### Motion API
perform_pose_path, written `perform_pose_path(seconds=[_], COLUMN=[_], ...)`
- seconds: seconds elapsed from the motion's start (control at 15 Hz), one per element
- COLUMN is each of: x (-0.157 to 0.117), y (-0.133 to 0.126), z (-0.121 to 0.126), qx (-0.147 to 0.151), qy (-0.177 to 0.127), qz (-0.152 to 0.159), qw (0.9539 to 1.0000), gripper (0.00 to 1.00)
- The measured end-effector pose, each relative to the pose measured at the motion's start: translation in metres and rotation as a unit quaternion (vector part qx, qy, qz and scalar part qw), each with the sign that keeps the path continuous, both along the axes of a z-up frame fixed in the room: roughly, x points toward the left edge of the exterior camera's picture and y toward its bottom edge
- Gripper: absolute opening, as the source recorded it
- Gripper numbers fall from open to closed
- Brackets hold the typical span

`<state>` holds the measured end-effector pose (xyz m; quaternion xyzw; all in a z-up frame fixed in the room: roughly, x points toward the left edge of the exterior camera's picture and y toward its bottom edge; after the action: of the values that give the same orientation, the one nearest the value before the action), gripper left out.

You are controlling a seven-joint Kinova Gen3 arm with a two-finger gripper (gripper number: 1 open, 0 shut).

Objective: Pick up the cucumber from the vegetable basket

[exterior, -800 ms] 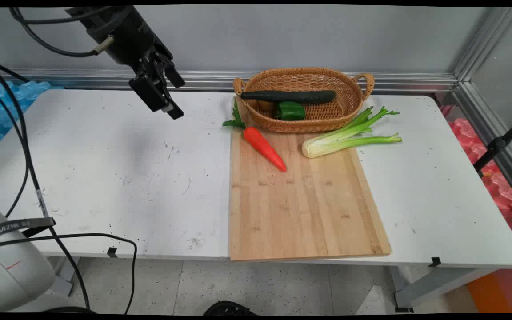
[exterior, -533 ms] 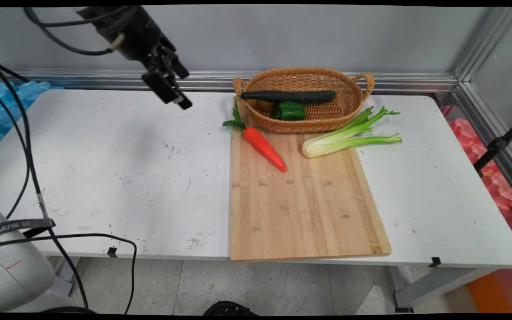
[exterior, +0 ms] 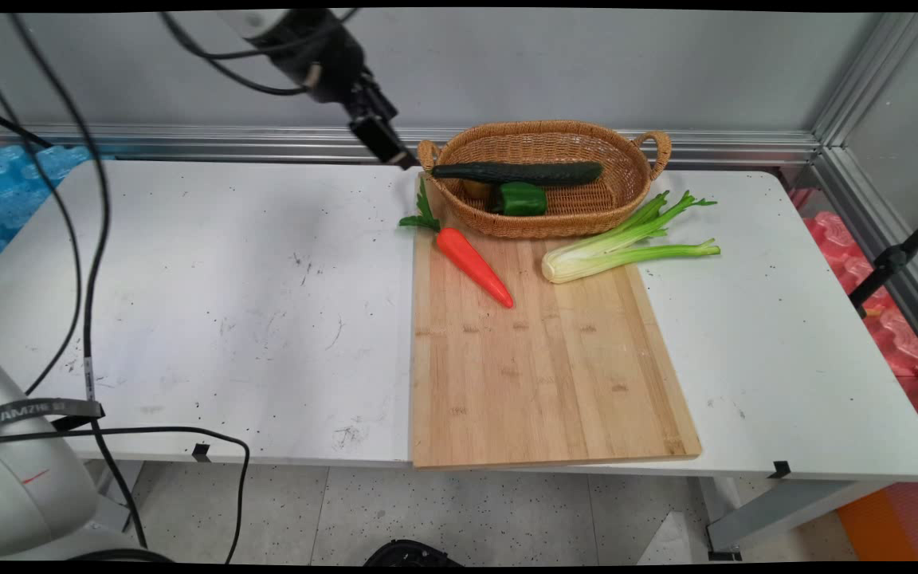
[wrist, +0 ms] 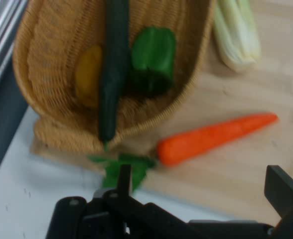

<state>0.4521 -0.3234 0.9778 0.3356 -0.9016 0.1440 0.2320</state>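
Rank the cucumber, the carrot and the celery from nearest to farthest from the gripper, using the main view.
1. Cucumber, in the basket, just right of the gripper.
2. Carrot, on the cutting board, nearer the camera.
3. Celery, far right, across the board's edge.

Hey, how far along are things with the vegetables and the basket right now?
In the basket already: cucumber, green pepper and a yellow item. In hand: nothing; the open gripper hovers near the basket's left handle. Outside it: carrot on the cutting board, celery across its right edge.
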Motion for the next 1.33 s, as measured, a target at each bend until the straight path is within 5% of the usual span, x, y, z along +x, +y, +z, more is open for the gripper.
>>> perform_pose_path(seconds=[0.6, 1.33], x=[-0.04, -0.087], y=[-0.1, -0.2], z=[-0.067, -0.159], qx=[-0.021, -0.005], qy=[0.027, 0.071], qz=[0.031, 0.061], qw=[0.9989, 0.9956], gripper=[1.0, 1.0])
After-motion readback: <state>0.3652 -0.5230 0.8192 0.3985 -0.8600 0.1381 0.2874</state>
